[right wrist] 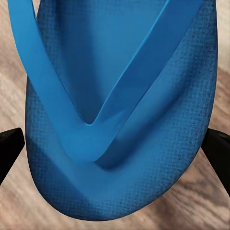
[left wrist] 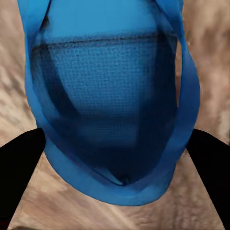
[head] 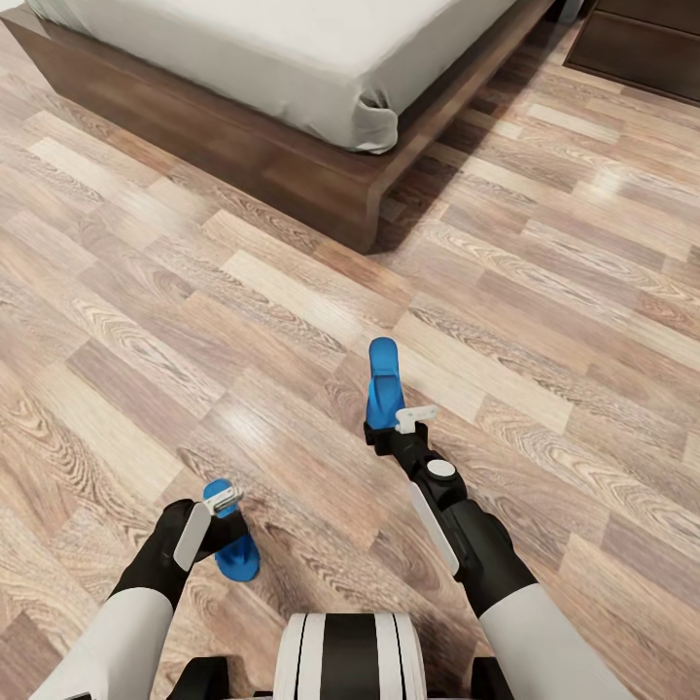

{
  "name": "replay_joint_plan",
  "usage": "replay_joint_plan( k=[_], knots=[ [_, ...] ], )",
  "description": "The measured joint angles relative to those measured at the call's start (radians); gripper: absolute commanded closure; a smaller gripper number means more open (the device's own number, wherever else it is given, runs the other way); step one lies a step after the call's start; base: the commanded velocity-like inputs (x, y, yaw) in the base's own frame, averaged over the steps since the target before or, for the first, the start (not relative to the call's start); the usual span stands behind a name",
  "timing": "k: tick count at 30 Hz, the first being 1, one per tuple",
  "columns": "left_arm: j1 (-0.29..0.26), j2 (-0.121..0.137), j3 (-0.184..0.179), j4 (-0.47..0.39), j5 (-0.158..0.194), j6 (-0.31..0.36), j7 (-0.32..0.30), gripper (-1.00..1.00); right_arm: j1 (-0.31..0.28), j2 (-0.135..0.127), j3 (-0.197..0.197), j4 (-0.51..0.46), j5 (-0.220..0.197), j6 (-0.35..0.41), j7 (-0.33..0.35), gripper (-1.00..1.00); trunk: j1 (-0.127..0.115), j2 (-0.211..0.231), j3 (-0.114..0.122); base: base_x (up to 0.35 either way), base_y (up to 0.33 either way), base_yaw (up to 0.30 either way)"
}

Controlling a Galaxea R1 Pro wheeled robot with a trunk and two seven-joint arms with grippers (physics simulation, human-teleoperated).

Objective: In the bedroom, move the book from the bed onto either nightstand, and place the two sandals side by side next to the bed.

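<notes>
On the left of the head view, the robot's left hand (head: 222, 506), black with a white finger piece, is closed on a bright blue flat sandal (head: 236, 554) whose sole hangs down past it above the brown wood-plank floor (head: 194, 321). In the left wrist view this left sandal (left wrist: 115, 110) sits between the two dark fingers (left wrist: 19, 163), straps and textured sole facing the camera, with blurred floor behind it.

Near the middle of the head view, the right hand (head: 401, 428) grips the second bright blue flat sandal (head: 384, 379) by one end; the long narrow sole points away from the robot toward the bed. The right wrist view shows that right sandal (right wrist: 120, 120) close up, its V-shaped strap meeting near the rounded end, a dark finger (right wrist: 9, 148) at each side of the sole. The two sandals are well apart from each other.

Farther off, the low wide bed (head: 321, 185) with a pale grey-white mattress (head: 292, 58) and a dark brown wooden frame lies across the upper left, its corner pointing toward the robot. At the upper right corner stands a piece of dark reddish-brown wooden furniture (head: 642, 44), mostly cut off by the frame edge.
</notes>
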Motion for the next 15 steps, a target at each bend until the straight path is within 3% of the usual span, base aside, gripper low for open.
replay_joint_plan(
  k=[9, 15],
  knots=[
    [0.0, 0.002, 0.001, -0.008, 0.001, 0.0, 0.0, 1.0, 0.0, 0.0, 0.0, 0.0, -0.001, 0.0, 0.0, 1.0, 0.0, 0.0, 0.0, 0.0, 0.0, 0.0],
    [0.0, 0.004, 0.001, -0.034, 0.005, 0.001, -0.002, 1.0, 0.0, -0.001, -0.001, 0.0, 0.001, -0.001, -0.001, 1.0, -0.003, 0.001, 0.023, 0.0, 0.0, 0.0]
  ],
)
